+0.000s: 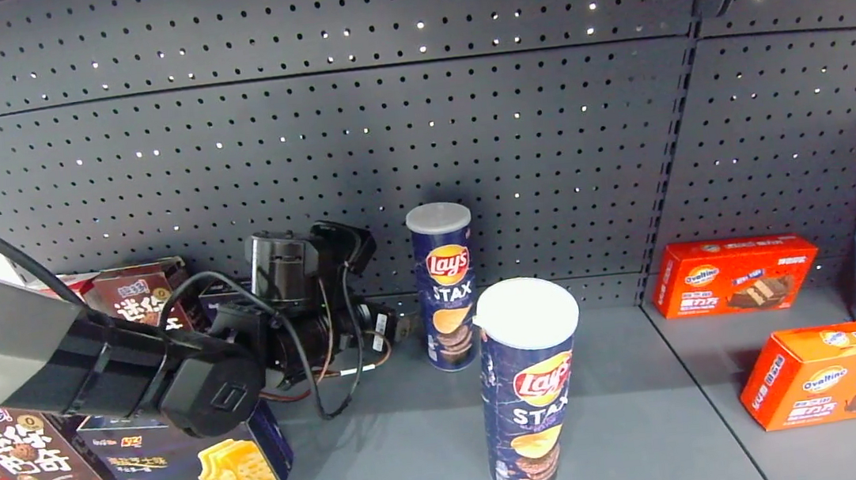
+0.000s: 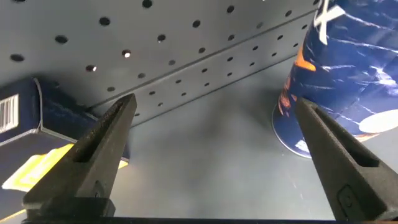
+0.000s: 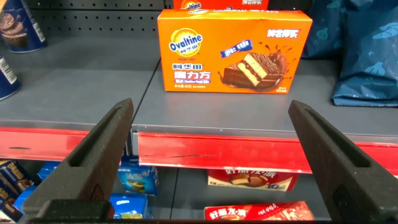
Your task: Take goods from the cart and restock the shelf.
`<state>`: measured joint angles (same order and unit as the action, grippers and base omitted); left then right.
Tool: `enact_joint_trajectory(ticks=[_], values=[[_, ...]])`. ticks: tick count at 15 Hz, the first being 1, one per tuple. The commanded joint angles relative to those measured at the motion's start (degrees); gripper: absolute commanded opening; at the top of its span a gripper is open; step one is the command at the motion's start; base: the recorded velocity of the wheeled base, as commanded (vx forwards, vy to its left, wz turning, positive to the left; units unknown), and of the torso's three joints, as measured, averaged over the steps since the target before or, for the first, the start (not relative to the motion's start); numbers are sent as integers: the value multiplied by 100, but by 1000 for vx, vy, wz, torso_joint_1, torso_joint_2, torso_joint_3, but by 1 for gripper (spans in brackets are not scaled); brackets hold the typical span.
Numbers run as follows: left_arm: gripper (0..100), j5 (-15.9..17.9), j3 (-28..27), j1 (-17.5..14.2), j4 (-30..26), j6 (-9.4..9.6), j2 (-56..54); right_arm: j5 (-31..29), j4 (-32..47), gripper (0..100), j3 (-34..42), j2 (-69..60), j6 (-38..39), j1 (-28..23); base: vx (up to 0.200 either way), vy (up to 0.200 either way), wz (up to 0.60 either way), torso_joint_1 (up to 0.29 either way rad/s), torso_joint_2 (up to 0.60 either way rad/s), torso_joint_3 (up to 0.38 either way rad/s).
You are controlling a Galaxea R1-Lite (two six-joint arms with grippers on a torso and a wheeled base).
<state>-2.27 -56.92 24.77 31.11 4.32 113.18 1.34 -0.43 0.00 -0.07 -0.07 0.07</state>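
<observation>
Grey pegboard [image 1: 466, 148] backs the shelf [image 1: 418, 448], and two cans stand upright on it; the rear can [image 1: 445, 286] is close to the pegboard, the front can [image 1: 530, 396] is nearer to the shelf edge and a little to the right. The left claw [image 2: 214, 104] lies low over the shelf with its fingers spread wide and nothing between them; the rear can stands just beside it on its right, outside the gap. The long axis of this can is vertical, while the claw points toward the pegboard, tilted somewhat downward; so I judge the can is already placed, and the arm should draw back straight, because a swing to the right could tip it. The right claw [image 3: 210, 107] is also spread and empty; it faces an orange box [image 3: 233, 53] from before the shelf edge, well apart from both cans; the left arm is the nearer one.
</observation>
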Motion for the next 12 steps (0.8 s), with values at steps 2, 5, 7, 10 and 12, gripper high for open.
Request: enact_joint_trajectory(ticks=[2, 5, 7, 10, 12], values=[[100, -2, -30, 28, 0, -1, 108, -2, -1, 100, 0, 7, -1, 1, 0, 0, 0, 0, 0, 0], [100, -2, -65, 72, 0, -1, 152, -2, -1, 100, 0, 7, -1, 1, 0, 0, 0, 0, 0, 0], [100, -2, -83, 45, 9, -1, 152, 7, -1, 100, 0, 7, -1, 1, 0, 0, 0, 0, 0, 0], [100, -2, -74, -25, 0, 25, 152, 7, -1, 100, 0, 7, -1, 1, 0, 0, 0, 0, 0, 0], [100, -2, -47, -34, -8, 149, 178, -2, -1, 100, 0, 7, -1, 1, 0, 0, 0, 0, 0, 0]])
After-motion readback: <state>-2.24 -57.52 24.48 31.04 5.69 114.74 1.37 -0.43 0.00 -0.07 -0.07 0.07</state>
